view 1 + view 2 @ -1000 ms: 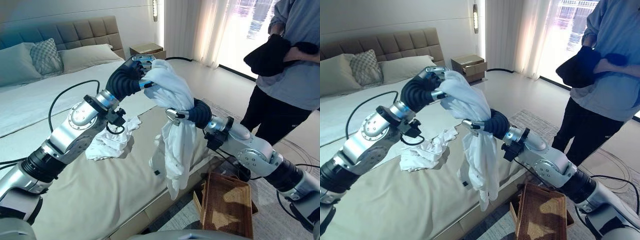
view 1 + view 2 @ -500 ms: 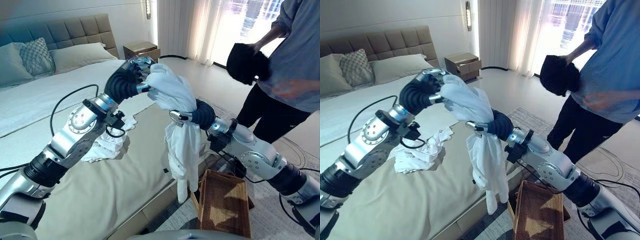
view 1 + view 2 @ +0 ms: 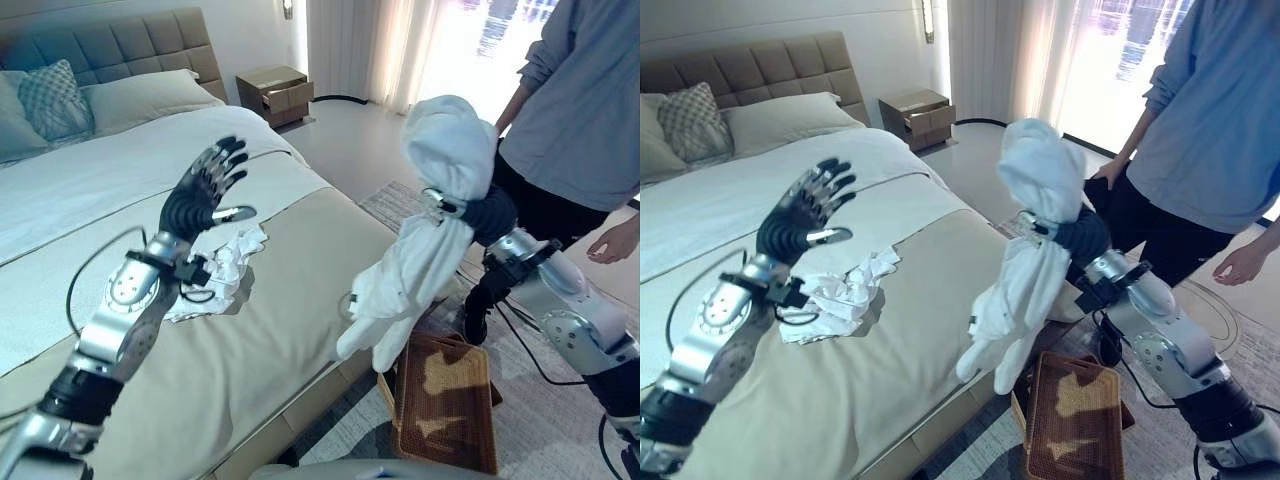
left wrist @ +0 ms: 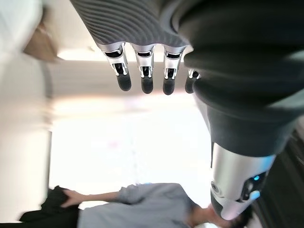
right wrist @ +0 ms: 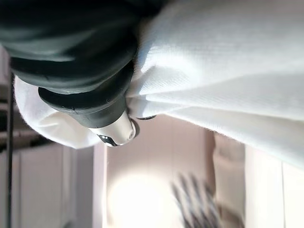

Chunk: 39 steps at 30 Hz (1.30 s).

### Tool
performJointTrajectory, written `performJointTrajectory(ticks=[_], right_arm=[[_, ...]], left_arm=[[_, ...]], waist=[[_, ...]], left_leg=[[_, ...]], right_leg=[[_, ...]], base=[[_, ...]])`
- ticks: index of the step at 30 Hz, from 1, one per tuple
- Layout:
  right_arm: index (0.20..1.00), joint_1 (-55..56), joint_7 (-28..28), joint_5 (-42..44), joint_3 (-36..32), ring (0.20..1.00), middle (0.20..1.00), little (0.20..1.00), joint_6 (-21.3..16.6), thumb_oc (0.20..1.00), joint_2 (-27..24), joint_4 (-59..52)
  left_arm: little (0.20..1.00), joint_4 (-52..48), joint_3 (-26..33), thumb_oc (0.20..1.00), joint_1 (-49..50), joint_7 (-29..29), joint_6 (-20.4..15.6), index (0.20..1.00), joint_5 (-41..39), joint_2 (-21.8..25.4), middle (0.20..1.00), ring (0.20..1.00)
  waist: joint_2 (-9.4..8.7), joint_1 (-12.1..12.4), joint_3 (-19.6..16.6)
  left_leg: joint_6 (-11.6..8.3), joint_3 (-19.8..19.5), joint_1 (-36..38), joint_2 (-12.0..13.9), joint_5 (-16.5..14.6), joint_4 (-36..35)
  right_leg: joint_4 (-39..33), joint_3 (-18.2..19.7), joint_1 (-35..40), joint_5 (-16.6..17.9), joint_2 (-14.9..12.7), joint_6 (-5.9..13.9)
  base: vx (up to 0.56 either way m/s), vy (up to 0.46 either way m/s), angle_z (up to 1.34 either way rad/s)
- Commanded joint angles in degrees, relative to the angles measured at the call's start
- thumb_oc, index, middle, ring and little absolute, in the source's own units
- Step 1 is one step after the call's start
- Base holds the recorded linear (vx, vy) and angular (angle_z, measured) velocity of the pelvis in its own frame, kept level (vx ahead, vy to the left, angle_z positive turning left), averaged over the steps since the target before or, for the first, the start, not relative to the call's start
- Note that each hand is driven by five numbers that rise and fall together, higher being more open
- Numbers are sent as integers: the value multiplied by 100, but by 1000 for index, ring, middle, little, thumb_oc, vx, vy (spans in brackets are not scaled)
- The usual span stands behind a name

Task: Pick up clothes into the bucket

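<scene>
My right hand (image 3: pixel 478 212) is shut on a white garment (image 3: pixel 420 250), which bunches above the hand and hangs below it over the bed's edge, its lower end just above the brown wicker basket (image 3: pixel 445 405) on the floor. In the right wrist view the white cloth (image 5: pixel 228 71) is pressed against the hand's dark cover. My left hand (image 3: pixel 205 190) is raised over the bed with its fingers (image 4: pixel 145 76) spread, holding nothing. A second crumpled white garment (image 3: pixel 225 275) lies on the beige bedspread below the left hand.
A person (image 3: pixel 575 110) in a grey top and dark trousers stands right behind the basket, by the window. The bed (image 3: pixel 250 370) takes the left side, with pillows and a padded headboard. A nightstand (image 3: pixel 272 90) stands at the back. A rug lies under the basket.
My left hand has let go of the garment and pulled back over the bed, fingers now spread. My right hand has carried the garment to the right, towards the basket. The camera has shifted too.
</scene>
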Motion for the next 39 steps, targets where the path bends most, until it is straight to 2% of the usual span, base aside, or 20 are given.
performJointTrajectory(ticks=[1,4,7,8,10,16,20,21,27,29,31,32,33,38,39], right_arm=[[200,-47,-210,-257,-740,200,200,200,-561,200,-147,62],[200,170,-370,-437,-1140,200,200,200,-611,200,-154,251],[200,406,-666,-704,-1601,200,200,200,-725,200,43,466],[200,411,-670,-707,-1606,200,200,200,-725,200,41,461],[200,588,-1047,-1206,-1994,200,200,200,-859,200,328,622],[200,840,-1663,-1907,-2169,200,200,200,-909,200,997,1163],[200,735,-2118,-2369,-2000,200,200,200,-903,200,1306,1639],[200,621,-2309,-2510,-1931,200,200,200,-946,200,1324,1880],[200,-199,-3168,-3029,-1465,200,200,200,-917,200,1379,3095],[200,-583,-3372,-3059,-1265,200,200,200,-934,200,1345,3607],[200,-728,-3465,-3112,-1179,200,200,200,-911,200,1296,3761],[200,-1086,-3669,-3253,-977,200,200,200,-862,200,1218,4255],[200,-1233,-3763,-3261,-897,200,200,200,-829,200,1198,4426],[200,-1868,-4144,-3433,-573,200,200,200,-731,200,964,5279],[200,-1883,-4142,-3430,-567,200,200,200,-735,200,960,5288]], left_arm=[[1000,709,409,1000,257,123,-49,1000,661,-320,1000,1000],[1000,1205,575,1000,590,289,-24,1000,1249,-641,1000,1000],[1000,2118,720,1000,798,611,31,1000,1837,-1072,1000,1000],[1000,2133,712,1000,787,616,21,1000,1844,-1078,1000,1000],[1000,2926,767,1000,927,884,73,1000,2140,-1487,1000,1000],[1000,4303,706,1000,1073,1189,219,1000,2141,-2097,1000,1000],[1000,5213,625,1000,960,1384,316,1000,1982,-2472,1000,1000],[1000,5438,562,1000,929,1447,327,1000,1934,-2567,1000,1000],[1000,5266,10,1000,847,1640,212,1000,1464,-2848,1000,1000],[1000,5033,-286,1000,785,1695,108,1000,1381,-2864,1000,1000],[1000,4940,-366,1000,744,1724,98,1000,1325,-2882,1000,1000],[1000,4656,-574,1000,656,1816,3,1000,1203,-2868,1000,1000],[1000,4535,-662,1000,611,1854,-32,1000,1135,-2869,1000,1000],[1000,4101,-966,1000,471,2100,-170,1000,930,-2885,1000,1000],[1000,4101,-962,1000,464,2101,-170,1000,930,-2889,1000,1000]], waist=[[-253,-114,-187],[-233,-127,-139],[-191,-140,-64],[-188,-135,-67],[-122,-159,28],[67,-141,336],[250,-146,718],[330,-152,918],[529,-58,1569],[598,-59,1887],[604,-60,1987],[675,-52,2258],[698,-56,2366],[881,-22,2435],[881,-26,2435]], left_leg=[[193,66,327,-204,-650,205],[203,92,246,-212,-660,251],[220,122,119,-228,-664,314],[220,123,113,-227,-668,318],[238,144,-11,-249,-655,362],[259,128,-338,-301,-608,492],[283,135,-651,-362,-616,724],[301,149,-782,-401,-629,825],[316,323,-1459,-405,-779,1440],[327,358,-1702,-369,-795,1634],[320,388,-1860,-345,-805,1737],[320,392,-2133,-317,-811,1872],[313,398,-2274,-313,-795,1921],[262,416,-3185,-324,-649,2027],[262,417,-3197,-326,-650,2033]], right_leg=[[427,287,-394,-91,-227,206],[450,316,-479,-91,-223,203],[496,362,-623,-88,-227,202],[501,363,-630,-91,-227,202],[560,389,-765,-91,-232,192],[758,438,-1155,-101,-260,157],[1090,530,-1596,-137,-280,122],[1218,579,-1801,-124,-282,117],[1721,880,-2570,-195,-218,47],[2006,931,-2893,-242,-197,19],[2127,971,-3070,-273,-195,4],[2439,1005,-3454,-353,-168,-14],[2501,1009,-3592,-363,-183,-21],[2903,998,-4637,-406,-237,-46],[2912,1000,-4651,-408,-239,-46]], base=[[0,0,0],[-1,-3,-3],[0,-3,-3],[-7,-3,-5],[-8,-9,-3],[-34,-9,-4],[-101,0,-5],[-152,24,-9],[-95,-33,-25],[-138,-46,-18],[-107,-58,-6],[-127,-71,5],[-152,-94,0],[-51,-32,-2],[-39,-43,-4]])
